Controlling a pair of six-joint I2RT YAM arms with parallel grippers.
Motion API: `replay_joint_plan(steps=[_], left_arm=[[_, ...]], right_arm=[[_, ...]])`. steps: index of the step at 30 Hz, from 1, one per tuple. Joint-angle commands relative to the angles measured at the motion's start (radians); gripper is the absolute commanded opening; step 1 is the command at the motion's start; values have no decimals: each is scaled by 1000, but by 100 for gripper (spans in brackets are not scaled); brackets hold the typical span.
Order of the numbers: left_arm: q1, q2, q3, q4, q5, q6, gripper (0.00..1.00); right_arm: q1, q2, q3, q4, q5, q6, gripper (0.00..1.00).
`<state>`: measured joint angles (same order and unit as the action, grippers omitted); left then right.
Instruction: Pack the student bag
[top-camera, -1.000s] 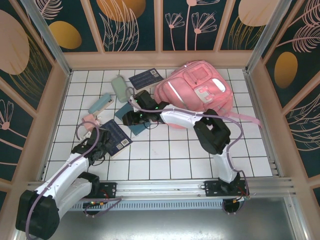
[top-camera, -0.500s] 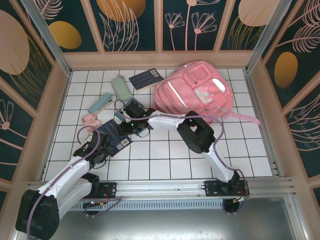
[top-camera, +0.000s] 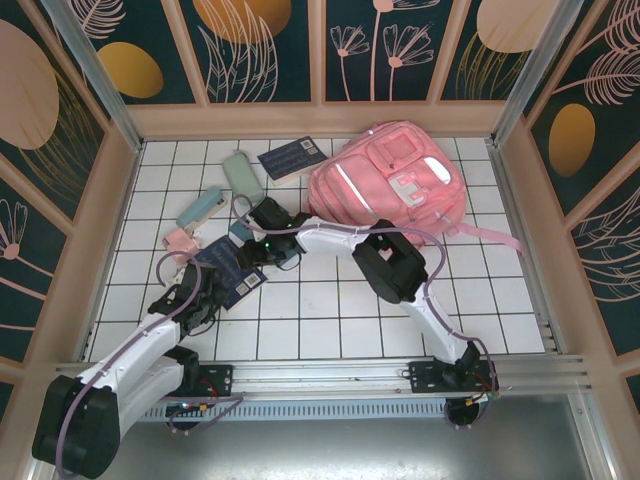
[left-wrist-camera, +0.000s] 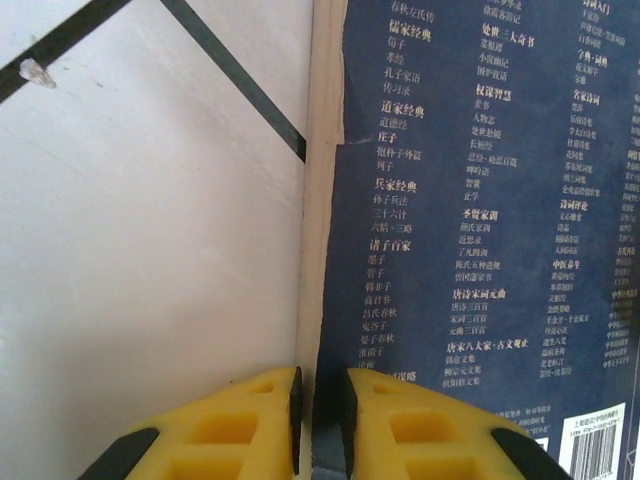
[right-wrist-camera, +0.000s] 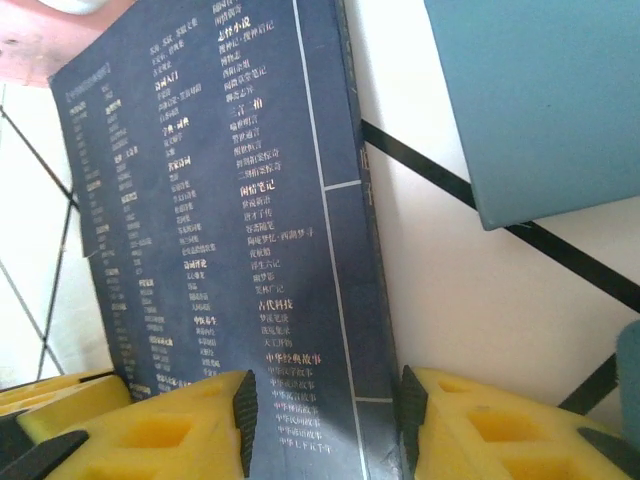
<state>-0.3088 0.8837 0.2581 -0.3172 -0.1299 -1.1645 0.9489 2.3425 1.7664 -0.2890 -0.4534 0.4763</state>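
Student bag (top-camera: 390, 185) lies front pockets up at the back right of the table (top-camera: 330, 320), its long axis roughly left to right and its straps trailing right. From above, both grippers meet at a dark blue book (top-camera: 232, 272) left of and nearer than the student bag. The right gripper (top-camera: 262, 250) is the closer one, though its own forearm lies along the bag's near edge, across the direct path. A teal notebook (top-camera: 241, 228), pale green case (top-camera: 240, 175) and second dark book (top-camera: 292, 158) lie around that route. Left wrist view: the left gripper (left-wrist-camera: 320, 420) has its jaws nearly together on the book's page edge. Right wrist view: the right gripper (right-wrist-camera: 325, 420) has its jaws still apart and closing, one pad over the cover and the other by the spine edge, not yet a grip.
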Motion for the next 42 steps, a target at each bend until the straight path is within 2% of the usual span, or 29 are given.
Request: replay_joint_plan(steps=[1, 8, 11, 16, 17, 22, 23, 26, 28, 33, 35, 39, 42], left_arm=[[-1, 7, -56, 39, 108, 0, 18], [-1, -23, -67, 51, 116, -2, 14], [-2, -44, -68, 40, 116, -3, 14], [-1, -90, -68, 20, 109, -9, 14], [-2, -95, -68, 17, 108, -9, 14], [-1, -136, -32, -26, 95, 7, 17], [-1, -145, -14, -37, 90, 11, 18], [-1, -176, 49, -50, 84, 36, 29], [0, -183, 101, -33, 91, 56, 43], [-1, -120, 225, 81, 150, 105, 58], [-1, -68, 270, 145, 199, 116, 62], [0, 43, 340, 290, 291, 114, 77], [2, 115, 376, 407, 368, 109, 79]], right_arm=[[33, 33, -20, 100, -288, -10, 43], [2, -45, -66, 284, -525, 69, 35], [-5, -69, -78, 319, -546, 93, 34], [-5, -39, -27, 193, -482, 34, 34], [-7, -35, -27, 181, -469, 30, 31], [-38, -74, -87, 213, -400, 61, 2], [-47, -91, -100, 222, -387, 64, 0], [-81, -147, -138, 247, -345, 78, 0], [-111, -194, -166, 261, -321, 90, 0], [-179, -294, -234, 290, -281, 117, 0], [-206, -334, -259, 310, -280, 134, 0], [-267, -413, -339, 413, -307, 214, 0], [-308, -466, -402, 522, -349, 293, 0]])
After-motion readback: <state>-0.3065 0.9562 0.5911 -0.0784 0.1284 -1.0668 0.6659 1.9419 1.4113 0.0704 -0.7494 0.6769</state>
